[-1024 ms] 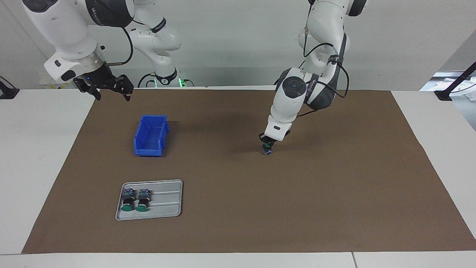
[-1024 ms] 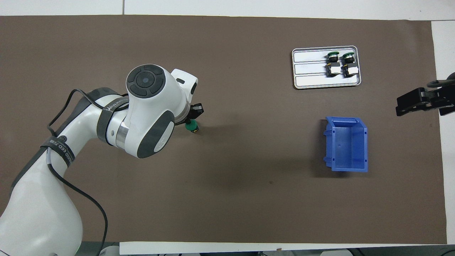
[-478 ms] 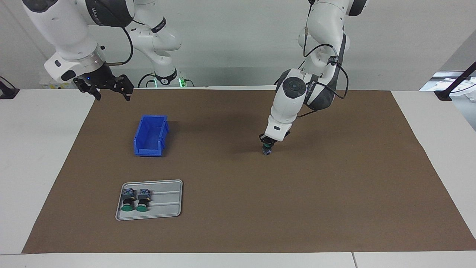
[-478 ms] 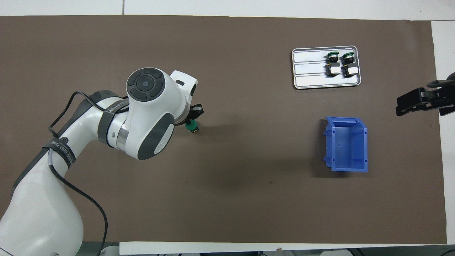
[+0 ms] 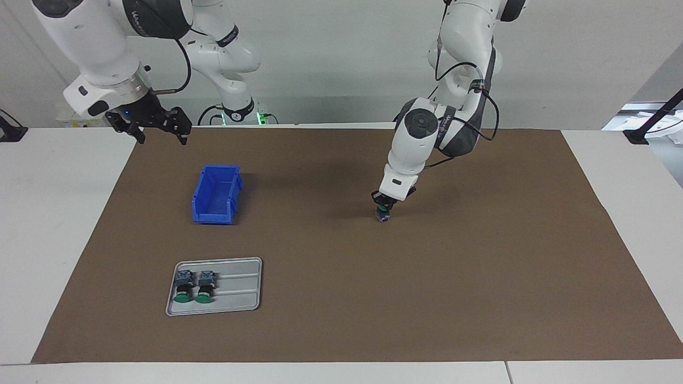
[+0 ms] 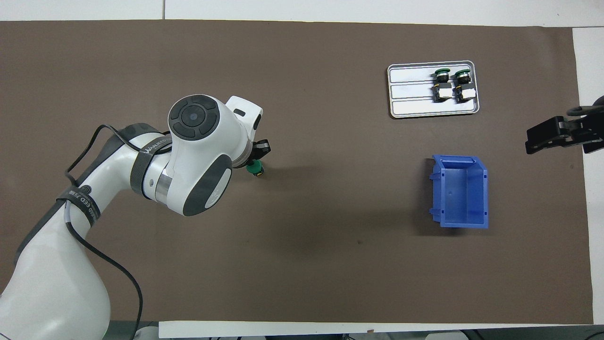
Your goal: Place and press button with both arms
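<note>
One button (image 5: 382,215) stands upright on the brown mat near the table's middle, its green cap (image 6: 255,166) facing up. My left gripper (image 5: 384,205) points down onto it, shut, with its tips against the button's top; its wrist hides most of this in the overhead view. Two more buttons (image 5: 184,285) (image 5: 205,285) lie side by side in a grey tray (image 5: 240,288), also seen from overhead as buttons (image 6: 442,84) (image 6: 462,84). My right gripper (image 5: 160,130) (image 6: 557,134) waits open and empty in the air over the mat's edge at the right arm's end.
An empty blue bin (image 5: 216,194) (image 6: 460,191) stands on the mat between the tray (image 6: 415,106) and the robots. The brown mat (image 5: 480,293) covers most of the white table.
The left arm's elbow and wrist have shifted slightly. The button under the gripper has stayed in place, and the right arm has not moved.
</note>
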`<move>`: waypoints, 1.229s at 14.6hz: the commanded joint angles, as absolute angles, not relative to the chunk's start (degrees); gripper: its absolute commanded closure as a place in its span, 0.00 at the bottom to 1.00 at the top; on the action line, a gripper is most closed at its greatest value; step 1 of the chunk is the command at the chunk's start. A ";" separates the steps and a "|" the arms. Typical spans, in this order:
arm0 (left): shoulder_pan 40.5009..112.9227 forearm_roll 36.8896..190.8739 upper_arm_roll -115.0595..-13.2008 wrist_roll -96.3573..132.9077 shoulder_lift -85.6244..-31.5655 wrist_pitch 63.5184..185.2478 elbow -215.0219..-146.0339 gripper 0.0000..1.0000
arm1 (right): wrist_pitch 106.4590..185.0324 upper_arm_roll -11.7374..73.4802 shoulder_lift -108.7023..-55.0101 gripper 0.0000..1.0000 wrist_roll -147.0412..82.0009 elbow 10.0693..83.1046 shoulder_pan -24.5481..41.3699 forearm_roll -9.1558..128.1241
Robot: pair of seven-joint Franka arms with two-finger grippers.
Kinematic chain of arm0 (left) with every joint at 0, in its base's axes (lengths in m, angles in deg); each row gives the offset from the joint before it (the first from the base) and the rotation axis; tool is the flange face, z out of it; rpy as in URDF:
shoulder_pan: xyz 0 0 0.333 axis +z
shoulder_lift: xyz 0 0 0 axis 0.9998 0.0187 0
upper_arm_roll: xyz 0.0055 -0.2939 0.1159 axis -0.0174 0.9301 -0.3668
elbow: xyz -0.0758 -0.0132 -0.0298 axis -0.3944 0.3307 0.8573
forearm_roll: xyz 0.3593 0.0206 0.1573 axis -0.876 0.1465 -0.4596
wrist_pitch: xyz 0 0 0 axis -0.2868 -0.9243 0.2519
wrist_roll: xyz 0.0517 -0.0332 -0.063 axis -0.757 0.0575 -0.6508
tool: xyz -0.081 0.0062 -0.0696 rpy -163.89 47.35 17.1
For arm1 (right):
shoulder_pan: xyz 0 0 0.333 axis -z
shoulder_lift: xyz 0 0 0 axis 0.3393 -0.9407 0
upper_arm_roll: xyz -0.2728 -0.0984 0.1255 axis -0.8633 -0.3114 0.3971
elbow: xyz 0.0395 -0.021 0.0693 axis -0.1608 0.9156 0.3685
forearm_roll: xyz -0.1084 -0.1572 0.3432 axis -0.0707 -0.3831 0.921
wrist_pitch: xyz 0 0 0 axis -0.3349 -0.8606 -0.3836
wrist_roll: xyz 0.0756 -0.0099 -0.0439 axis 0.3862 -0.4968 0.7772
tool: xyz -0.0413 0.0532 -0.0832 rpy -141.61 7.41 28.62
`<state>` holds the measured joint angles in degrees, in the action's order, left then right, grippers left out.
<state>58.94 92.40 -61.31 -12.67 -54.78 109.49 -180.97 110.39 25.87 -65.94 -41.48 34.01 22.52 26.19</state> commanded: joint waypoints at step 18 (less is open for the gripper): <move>82.07 89.01 -62.59 21.13 -65.31 84.19 -172.32 0.01 | 111.72 31.91 -67.29 0.01 -40.51 32.14 21.86 30.30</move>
<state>80.28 90.90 -62.99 17.26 -62.84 87.13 -172.00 110.51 28.92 -65.96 -41.06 33.69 21.96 29.23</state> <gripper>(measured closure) 0.004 0.004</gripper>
